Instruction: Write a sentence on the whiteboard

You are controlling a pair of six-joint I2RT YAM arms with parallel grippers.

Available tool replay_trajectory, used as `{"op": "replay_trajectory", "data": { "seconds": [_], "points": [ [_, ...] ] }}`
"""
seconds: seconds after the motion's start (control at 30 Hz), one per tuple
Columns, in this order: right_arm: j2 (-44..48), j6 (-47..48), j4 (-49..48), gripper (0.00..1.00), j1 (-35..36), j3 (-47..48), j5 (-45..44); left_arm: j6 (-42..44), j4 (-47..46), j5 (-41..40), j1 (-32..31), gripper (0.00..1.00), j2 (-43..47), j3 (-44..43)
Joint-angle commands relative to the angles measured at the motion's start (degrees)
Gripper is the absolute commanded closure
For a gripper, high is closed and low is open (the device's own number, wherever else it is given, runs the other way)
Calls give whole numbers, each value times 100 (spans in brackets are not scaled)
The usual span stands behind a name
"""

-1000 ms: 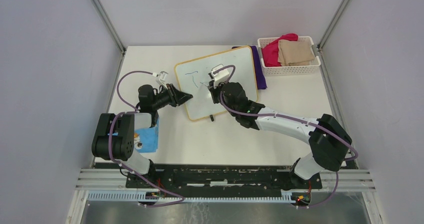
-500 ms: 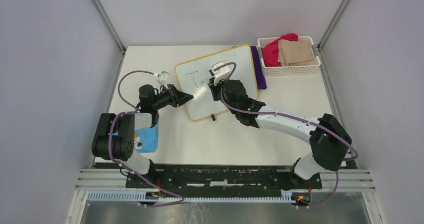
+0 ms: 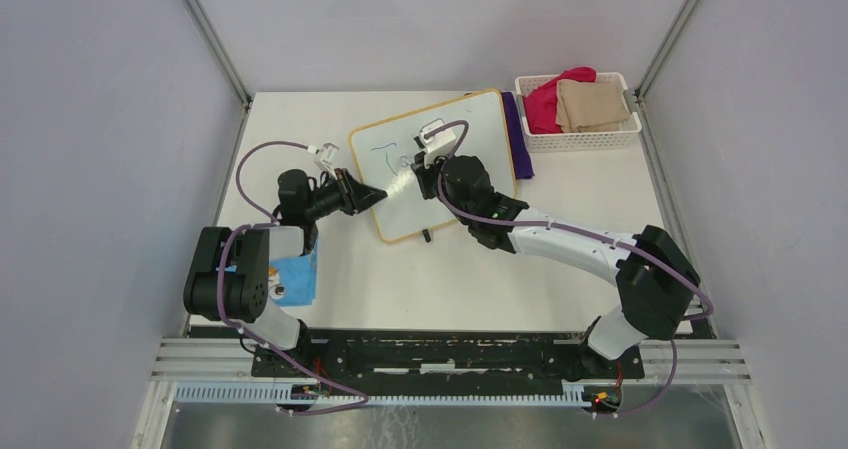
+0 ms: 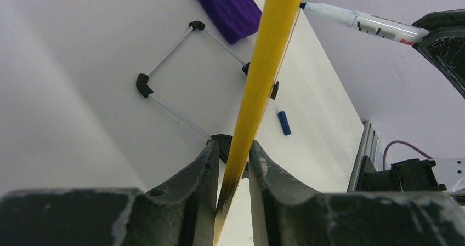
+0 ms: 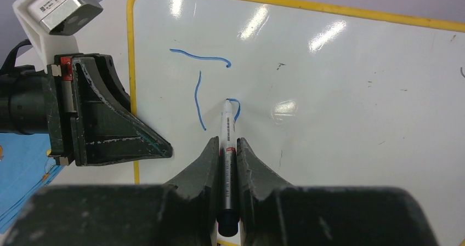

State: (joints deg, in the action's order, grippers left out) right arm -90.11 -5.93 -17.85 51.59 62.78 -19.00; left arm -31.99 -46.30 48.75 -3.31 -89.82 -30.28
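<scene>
Steadying the whiteboard (image 3: 482,119), toward twelve o'clock on the surface (image 3: 450,289), the left tool (image 4: 233,154) pinches its nine o'clock edge so the right tool (image 5: 225,147), closed tight on a marker (image 5: 227,126), can add to the barely begun sentence (image 5: 200,57).

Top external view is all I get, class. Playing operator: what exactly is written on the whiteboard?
Observer: Right wrist view shows the whiteboard bearing a blue T and a short curve beside it.
Operator: Is the marker gripped?
Observer: Yes, the marker sits clamped between the right fingers, tip at that curve.
Operator: And the left arm?
Observer: Its left fingers pinch the whiteboard's yellow frame edge-on.
</scene>
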Motion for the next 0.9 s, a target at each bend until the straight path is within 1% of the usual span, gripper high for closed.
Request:
{"op": "replay_trajectory", "data": {
  "seconds": [0.0,0.33,0.43,0.53,0.63,0.87],
  "points": [
    [-48,41,4,100,6,196,136,360,123,-2,-25,68,96,-144],
    [115,-22,39,100,9,-197,32,386,176,-13,-31,67,98,-153],
    [263,-42,25,100,0,-264,-14,395,202,-21,-30,64,105,-160],
    [457,-46,8,100,-2,-272,-12,391,213,-49,-29,57,116,-158],
    [672,-81,-66,100,-2,-269,82,386,224,-69,-34,52,152,-153],
    [824,-16,-184,100,-69,-157,-67,425,312,-94,-45,50,158,-164]
  ]
}}
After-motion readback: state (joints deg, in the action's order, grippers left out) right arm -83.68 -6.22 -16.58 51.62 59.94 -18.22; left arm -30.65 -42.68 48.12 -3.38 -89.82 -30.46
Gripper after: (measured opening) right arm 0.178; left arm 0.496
